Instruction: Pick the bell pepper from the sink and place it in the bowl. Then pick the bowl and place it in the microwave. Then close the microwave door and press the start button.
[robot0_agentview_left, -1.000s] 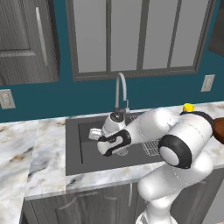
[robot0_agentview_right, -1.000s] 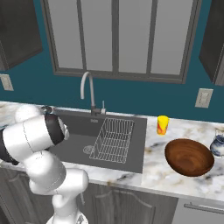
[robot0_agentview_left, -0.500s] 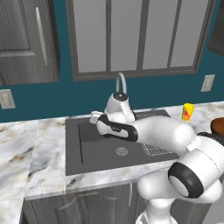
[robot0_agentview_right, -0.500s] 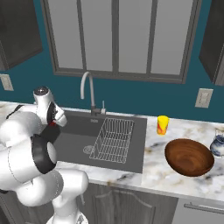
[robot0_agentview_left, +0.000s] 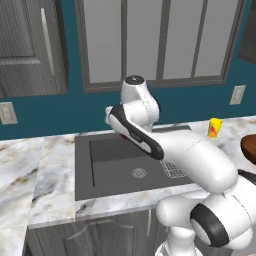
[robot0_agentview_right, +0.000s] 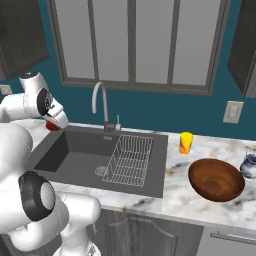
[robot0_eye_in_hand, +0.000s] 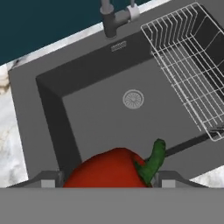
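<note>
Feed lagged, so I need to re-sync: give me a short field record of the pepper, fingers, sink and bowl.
bell pepper: red, between the fingers, raised near the sink's left edge
fingers: closed on the pepper's sides
sink: wire rack in its right half, drain bare
bowl: on the counter right of the sink, empty
next move, likely: carry the pepper over to the bowl
</note>
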